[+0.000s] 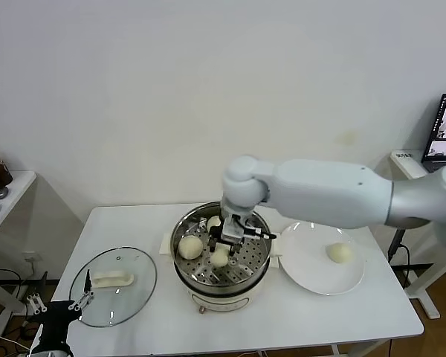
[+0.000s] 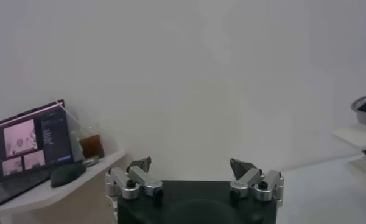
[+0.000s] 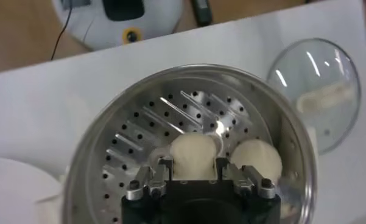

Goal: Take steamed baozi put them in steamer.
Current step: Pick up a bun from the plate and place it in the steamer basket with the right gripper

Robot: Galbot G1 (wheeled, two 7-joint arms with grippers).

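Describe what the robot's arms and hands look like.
The right arm is smooth glossy white with a rounded ball-like wrist joint. Both the right hand and the left hand have a black body, silver metal knuckle blocks with black screws, and dark fingertips.

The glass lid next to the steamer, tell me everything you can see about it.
The glass lid is round, clear glass with a thin metal-looking rim and a long white handle across its middle. It lies flat on the white table, to the steamer's left and apart from it. Nothing touches it; the left end effector hovers at its edge.
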